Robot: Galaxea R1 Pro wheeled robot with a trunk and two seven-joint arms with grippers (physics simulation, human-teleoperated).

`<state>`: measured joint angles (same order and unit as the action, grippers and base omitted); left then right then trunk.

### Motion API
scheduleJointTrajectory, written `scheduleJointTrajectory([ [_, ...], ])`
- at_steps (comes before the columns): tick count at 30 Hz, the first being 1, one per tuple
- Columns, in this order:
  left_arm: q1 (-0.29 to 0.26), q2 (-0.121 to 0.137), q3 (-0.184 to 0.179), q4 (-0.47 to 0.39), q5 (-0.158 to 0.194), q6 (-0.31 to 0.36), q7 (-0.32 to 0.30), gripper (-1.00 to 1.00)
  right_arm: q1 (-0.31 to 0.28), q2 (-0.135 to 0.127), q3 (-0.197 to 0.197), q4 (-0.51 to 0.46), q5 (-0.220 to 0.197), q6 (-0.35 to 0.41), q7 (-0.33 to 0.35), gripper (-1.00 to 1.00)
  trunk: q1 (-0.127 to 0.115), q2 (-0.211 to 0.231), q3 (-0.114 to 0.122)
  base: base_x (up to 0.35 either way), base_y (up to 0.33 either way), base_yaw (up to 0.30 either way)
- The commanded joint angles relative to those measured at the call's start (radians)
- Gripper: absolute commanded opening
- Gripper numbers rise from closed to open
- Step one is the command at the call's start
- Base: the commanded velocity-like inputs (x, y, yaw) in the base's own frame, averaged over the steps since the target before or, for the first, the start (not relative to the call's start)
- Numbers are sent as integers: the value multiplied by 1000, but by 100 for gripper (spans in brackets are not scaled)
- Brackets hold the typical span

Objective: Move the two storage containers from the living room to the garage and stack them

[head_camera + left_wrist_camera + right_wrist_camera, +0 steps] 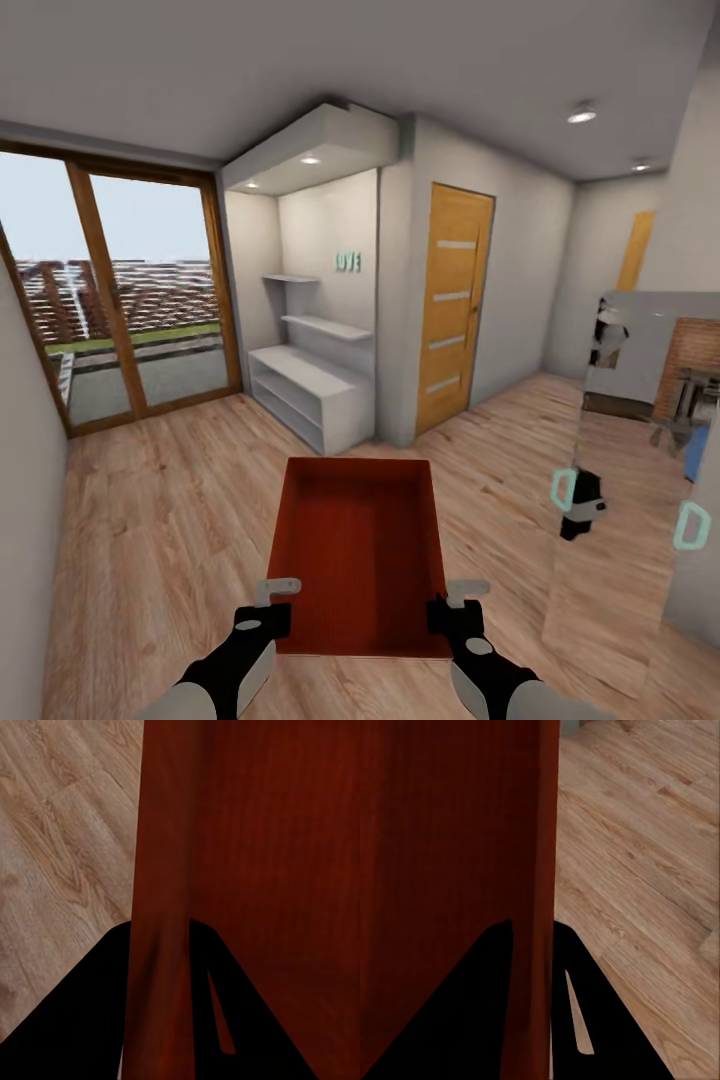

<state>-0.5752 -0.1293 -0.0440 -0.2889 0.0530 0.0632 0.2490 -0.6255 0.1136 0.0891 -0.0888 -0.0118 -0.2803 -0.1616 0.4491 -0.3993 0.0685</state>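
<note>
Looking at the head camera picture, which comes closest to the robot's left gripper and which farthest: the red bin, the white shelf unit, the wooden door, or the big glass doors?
1. Storage container: the left gripper clamps its left wall.
2. White shelf unit: straight ahead, past the bin.
3. Glass doors, far left, and wooden door, right of the shelves: both farther back, too close to call.

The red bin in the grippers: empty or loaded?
Empty: the head view shows the bin's bare red bottom, nothing inside, open top up.
</note>
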Motion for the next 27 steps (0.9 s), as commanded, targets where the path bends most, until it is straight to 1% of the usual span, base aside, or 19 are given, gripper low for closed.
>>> scheduleJointTrajectory([
  [1, 0, 0, 16, -5, -18, 7, 16, -100, 0, 0, -28, 1, 3, -1, -7, -100, 1, -1, 0, 322, 0, 5],
  [5, 0, 0, 16, -5, -18, 7, 16, -100, 0, 0, -28, 1, 7, -1, -6, -100, 1, -1, 0, 322, 0, -32],
  [8, 0, 0, 16, -6, -18, 7, 16, -100, 0, 0, -28, 1, 3, 0, -6, -100, 1, -1, 0, 322, 2, -167],
  [15, 0, 0, 16, -6, -18, 7, 16, -100, 0, -2, -28, 1, -3, 0, -7, -100, 1, -1, 0, 322, 88, -246],
  [27, 0, 0, 16, -5, -18, 8, 8, -100, 0, -1, -28, 1, -4, 0, -7, -100, 1, -1, 0, 322, 142, -269],
])
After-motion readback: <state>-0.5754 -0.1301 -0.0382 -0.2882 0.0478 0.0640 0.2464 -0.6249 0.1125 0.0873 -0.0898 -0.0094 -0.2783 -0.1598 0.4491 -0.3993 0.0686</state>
